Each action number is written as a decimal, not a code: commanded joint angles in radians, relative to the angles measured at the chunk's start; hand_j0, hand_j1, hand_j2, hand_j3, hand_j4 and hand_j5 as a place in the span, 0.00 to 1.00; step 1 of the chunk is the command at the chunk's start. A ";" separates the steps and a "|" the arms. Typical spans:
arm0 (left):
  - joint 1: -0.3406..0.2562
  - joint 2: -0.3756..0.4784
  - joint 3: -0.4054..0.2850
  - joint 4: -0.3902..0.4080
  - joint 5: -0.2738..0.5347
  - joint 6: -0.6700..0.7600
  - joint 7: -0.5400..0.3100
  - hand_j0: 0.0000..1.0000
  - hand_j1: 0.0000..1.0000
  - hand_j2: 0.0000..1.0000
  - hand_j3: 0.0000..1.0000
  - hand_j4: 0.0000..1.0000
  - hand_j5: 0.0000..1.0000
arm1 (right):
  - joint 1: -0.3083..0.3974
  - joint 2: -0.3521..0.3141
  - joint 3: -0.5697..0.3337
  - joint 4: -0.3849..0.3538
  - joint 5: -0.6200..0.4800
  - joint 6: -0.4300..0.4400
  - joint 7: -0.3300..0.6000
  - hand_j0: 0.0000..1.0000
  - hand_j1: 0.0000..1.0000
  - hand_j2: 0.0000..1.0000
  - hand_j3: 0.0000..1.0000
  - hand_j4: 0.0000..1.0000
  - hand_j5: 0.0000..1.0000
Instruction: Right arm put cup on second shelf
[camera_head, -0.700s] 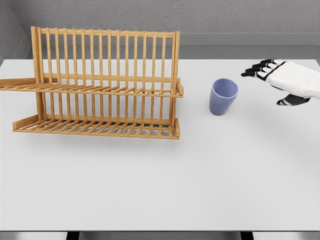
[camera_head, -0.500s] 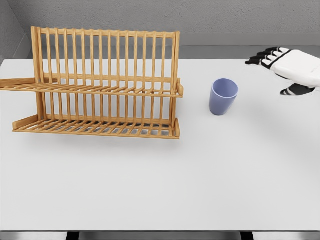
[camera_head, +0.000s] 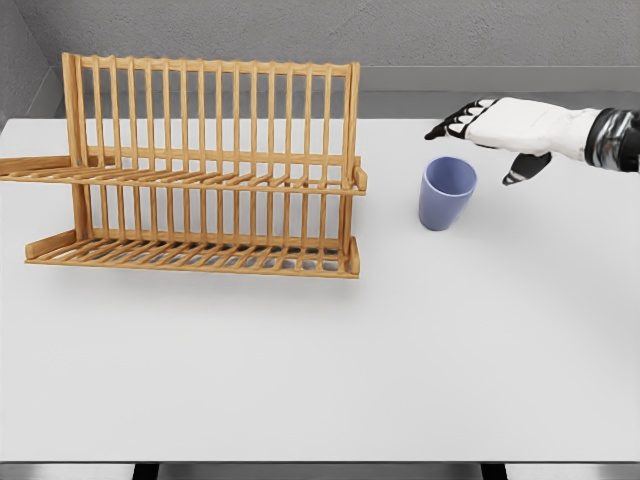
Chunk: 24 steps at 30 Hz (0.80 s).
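A white table (camera_head: 300, 360) fills the frame below a grey wall. At the left stands the wooden rack (camera_head: 205, 170). Right of centre the blue cup (camera_head: 446, 193) stands upright, mouth up. The right hand (camera_head: 500, 128), fingers spread and empty, hovers just above-right of it.

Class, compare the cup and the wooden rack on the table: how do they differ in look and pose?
The cup is blue-purple and smooth-walled; the rack is light brown wood built of many thin slats. The cup is small and round, open at the top; the rack is wide, with two shelves and a tall back. The right hand hovers open by the cup, away from the rack. Both stand upright on the white table.
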 joint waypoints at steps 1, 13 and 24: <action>0.000 0.000 0.000 0.000 0.000 0.000 0.000 1.00 1.00 1.00 1.00 1.00 1.00 | 0.000 0.011 0.025 0.002 -0.003 0.001 0.002 1.00 1.00 1.00 1.00 1.00 1.00; 0.000 0.000 0.000 0.000 0.000 0.000 0.000 1.00 1.00 1.00 1.00 1.00 1.00 | -0.021 0.051 0.070 0.042 -0.003 0.009 0.002 1.00 1.00 1.00 1.00 1.00 1.00; 0.000 0.000 0.000 0.000 0.000 0.000 0.000 1.00 1.00 1.00 1.00 1.00 1.00 | -0.035 0.068 0.102 0.076 -0.003 0.002 0.002 1.00 1.00 1.00 1.00 1.00 1.00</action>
